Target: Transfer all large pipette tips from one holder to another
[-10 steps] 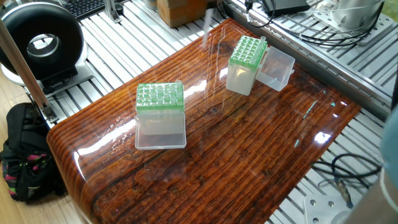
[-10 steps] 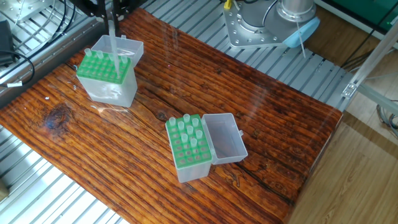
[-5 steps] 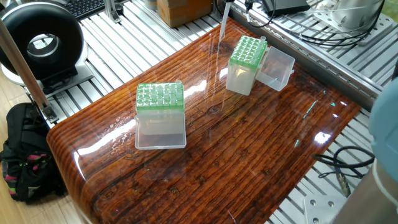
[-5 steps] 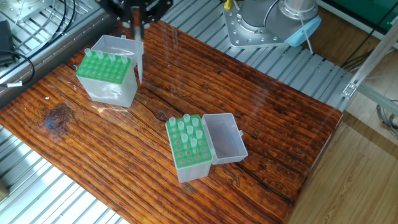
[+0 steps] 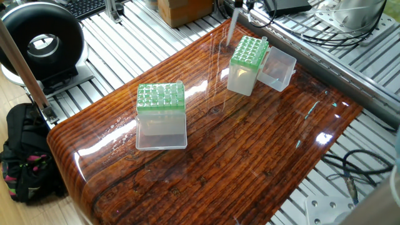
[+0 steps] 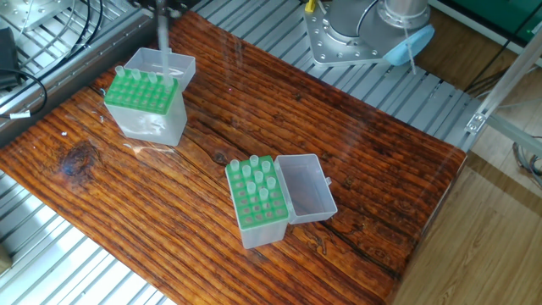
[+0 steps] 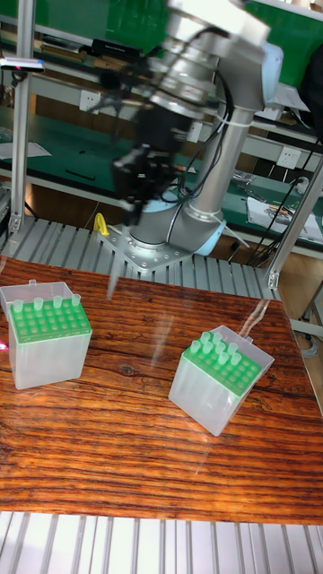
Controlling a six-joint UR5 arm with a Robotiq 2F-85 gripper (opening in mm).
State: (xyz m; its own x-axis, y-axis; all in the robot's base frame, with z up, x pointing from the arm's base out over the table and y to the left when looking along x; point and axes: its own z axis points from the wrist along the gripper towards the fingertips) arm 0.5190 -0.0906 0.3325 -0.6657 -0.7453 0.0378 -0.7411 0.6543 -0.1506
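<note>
Gripper (image 7: 135, 208) hangs above the table's back edge, motion-blurred, closed on one large pipette tip (image 7: 114, 269) that dangles point-down from it. In the other fixed view the held tip shows as a pale streak over the open lid of the far holder (image 6: 144, 103); that rack has only a few tips along its rear row. The near holder (image 6: 258, 201) has roughly nine tips standing in its rack, lid hinged open beside it. Risks, as judged: the tip hangs long and slim, so a small tilt or sway could catch its point on the green rack face instead of a hole, or clip the raised lid; a loose pinch could let it slip. Hard to read: jaw contact is smeared, the fixed views cut the gripper off at the frame top, and the target hole cannot be told.
</note>
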